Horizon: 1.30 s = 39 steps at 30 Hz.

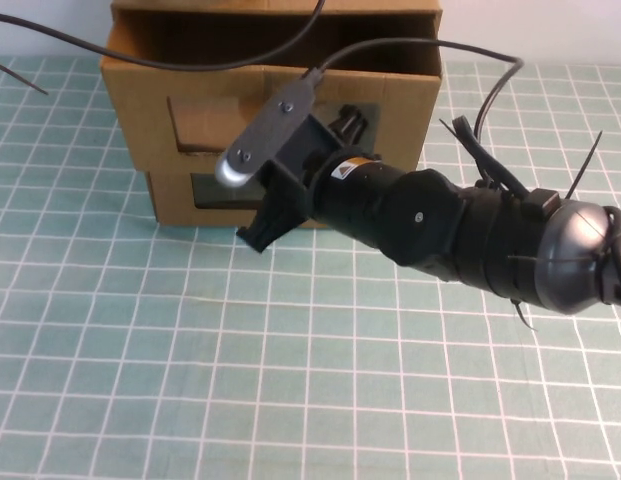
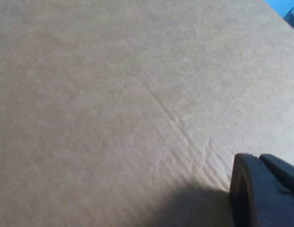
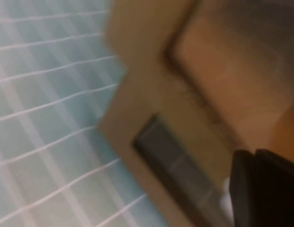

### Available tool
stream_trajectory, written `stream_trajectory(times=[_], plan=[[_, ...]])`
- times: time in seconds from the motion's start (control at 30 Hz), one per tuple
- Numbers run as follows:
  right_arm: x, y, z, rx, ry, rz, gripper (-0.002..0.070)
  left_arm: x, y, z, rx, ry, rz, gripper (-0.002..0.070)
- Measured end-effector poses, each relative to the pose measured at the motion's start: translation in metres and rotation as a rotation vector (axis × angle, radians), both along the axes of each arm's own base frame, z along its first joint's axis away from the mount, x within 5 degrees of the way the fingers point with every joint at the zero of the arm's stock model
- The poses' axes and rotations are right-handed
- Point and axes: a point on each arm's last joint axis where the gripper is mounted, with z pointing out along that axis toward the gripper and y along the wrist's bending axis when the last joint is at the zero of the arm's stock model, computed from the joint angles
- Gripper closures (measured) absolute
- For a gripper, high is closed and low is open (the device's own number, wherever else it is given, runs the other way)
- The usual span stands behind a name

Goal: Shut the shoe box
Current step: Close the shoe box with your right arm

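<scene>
We saw two brown cardboard drawer-style boxes stacked at the far edge of a table [image 1: 190,380] covered by a green mat with a white grid. The upper one, the brown cardboard shoe box [image 1: 140,100] with a clear plastic window in its front panel, had its drawer pulled out toward the robot, so that its open top showed dark behind the front panel. Beneath it sat a second similar cardboard box [image 1: 175,205], its drawer flush with its shell.

The right arm reached in from the right side of the high view, crossing in front of the boxes. Its right hand [image 1: 345,125] was up against the shoe box's front panel, near the window, with the wrist camera bracket hiding most of it. We could not tell how far this hand was open, nor whether it held anything.

The left hand [image 2: 265,191] was out of the high view; its own camera showed only plain cardboard filling the frame, very near. We could not tell its opening either.

In our judgement, the drawer's sliding axis ran straight away from the robot, so the closing push lay directly ahead of the right hand, the hand placed for it.
</scene>
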Motion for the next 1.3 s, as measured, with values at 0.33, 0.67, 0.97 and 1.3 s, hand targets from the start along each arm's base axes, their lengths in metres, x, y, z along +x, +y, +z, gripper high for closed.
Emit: stream_trajectory(times=[0.33,0.67,0.97,1.3], plan=[[0.025,0.002,-0.006,0.041,-0.028,-0.083,0.0691,0.0,0.0,0.0,0.005,-0.003,0.003,0.068],[0.066,-0.001,0.001,0.091,-0.002,-0.111,0.0691,0.0,0.0,0.0,0.005,-0.003,0.003,0.068],[0.071,-0.003,0.001,0.094,0.013,-0.109,0.0691,0.0,0.0,-0.001,0.008,0.002,-0.002,0.068],[0.06,-0.006,0.01,-0.034,0.037,0.064,0.069,-0.01,0.002,0.01,0.035,-0.007,-0.03,0.068]])
